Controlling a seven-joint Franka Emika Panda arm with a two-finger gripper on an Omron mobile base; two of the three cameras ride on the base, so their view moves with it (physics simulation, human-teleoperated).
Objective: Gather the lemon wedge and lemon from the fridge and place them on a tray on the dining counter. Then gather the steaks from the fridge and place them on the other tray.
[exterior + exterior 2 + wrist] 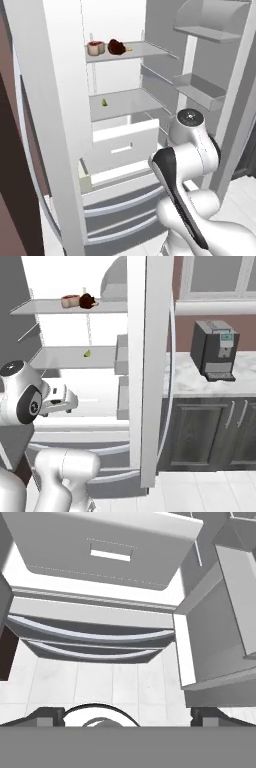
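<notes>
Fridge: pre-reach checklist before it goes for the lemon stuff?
1. Fridge doors open: ok, shelves exposed in both base views.
2. Lemon wedge located: ok, small green-yellow piece alone on the middle shelf.
3. Whole lemon located: cannot tell; only a bone end sticking out of the dark steak on the upper shelf.
4. End effector open and empty: ok, nothing between the fingertips.
5. End effector aimed at the shelf: not ok, hand view looks down at the drawer front and floor.
6. Pulled-out drawer below the middle shelf: cannot tell whether it blocks the reach.
</notes>
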